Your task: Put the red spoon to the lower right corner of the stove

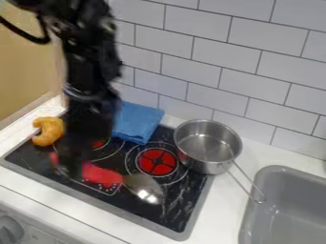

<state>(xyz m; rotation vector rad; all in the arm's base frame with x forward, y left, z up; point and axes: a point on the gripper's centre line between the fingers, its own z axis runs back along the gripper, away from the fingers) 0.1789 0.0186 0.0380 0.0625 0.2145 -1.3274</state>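
Note:
My black gripper hangs down over the left front part of the black stove, blurred. It overlaps the handle of the red spoon, and red shows on both sides of it. Whether it holds the handle, I cannot tell. From there the spoon points right, its metallic bowl over the stove's front middle, below the right red burner. The gripper covers part of the handle.
A steel pot stands at the stove's right back, its wire handle reaching toward the grey sink. Behind the burners lies a folded blue cloth. An orange curved object sits at the stove's left edge. Tiled wall behind.

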